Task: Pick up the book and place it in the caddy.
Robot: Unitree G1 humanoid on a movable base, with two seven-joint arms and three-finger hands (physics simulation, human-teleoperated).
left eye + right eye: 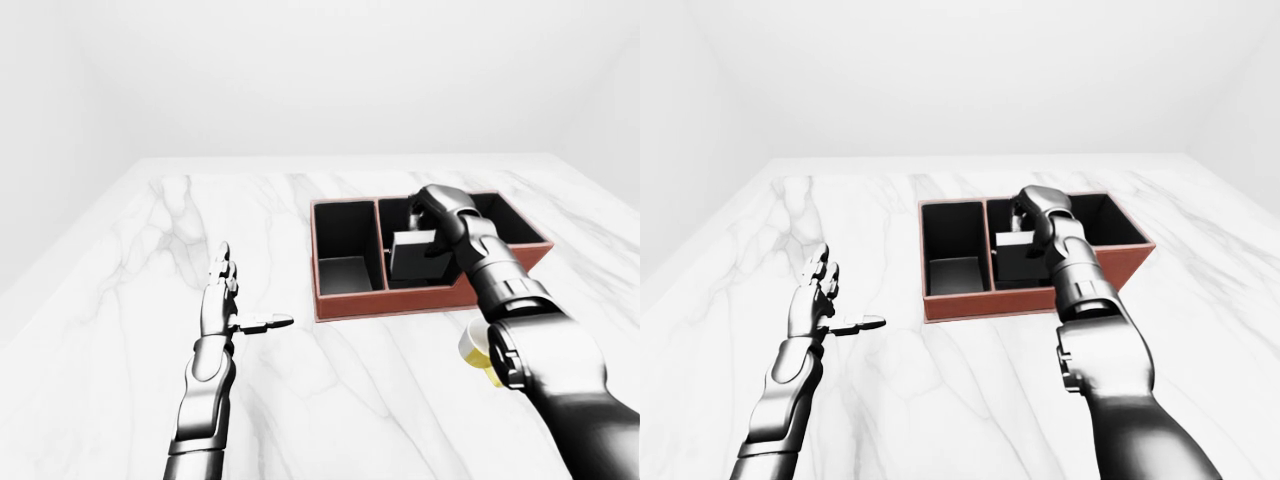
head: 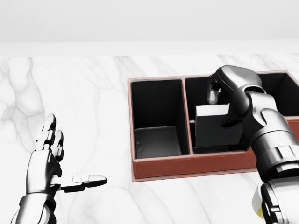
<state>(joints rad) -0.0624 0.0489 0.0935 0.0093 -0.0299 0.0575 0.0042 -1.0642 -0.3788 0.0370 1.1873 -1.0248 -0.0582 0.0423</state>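
**Grey book held upright over the middle part of the caddy**

Grey and plain, the book [image 2: 218, 125] stands almost upright in our right hand [image 2: 225, 95], with its long axis close to vertical and its flat face turned toward the camera. In the head view, its lower edge is already inside the red-brown caddy [image 2: 187, 167], in the middle section just right of the left compartment [image 2: 156, 119], which holds nothing we can see. The book lies directly below the right hand, so we judge that the coming move is mainly downward, followed by a release. The fingers are closed over the book's top edge and pinch it; we cannot tell whether its lower edge already touches the floor of the caddy or a low divider there.

Our left hand [image 2: 49, 161] is well apart, over the white marble table [image 2: 79, 102], at the lower left of the head view. It is spread flat, with the thumb pointing to the right, and it holds nothing. The right hand is clearly the nearer one.

A yellow and white object [image 1: 478, 348] shows beside the right forearm in the left-eye view; we cannot identify it. We find no brand, label or readable writing on the book or the caddy.
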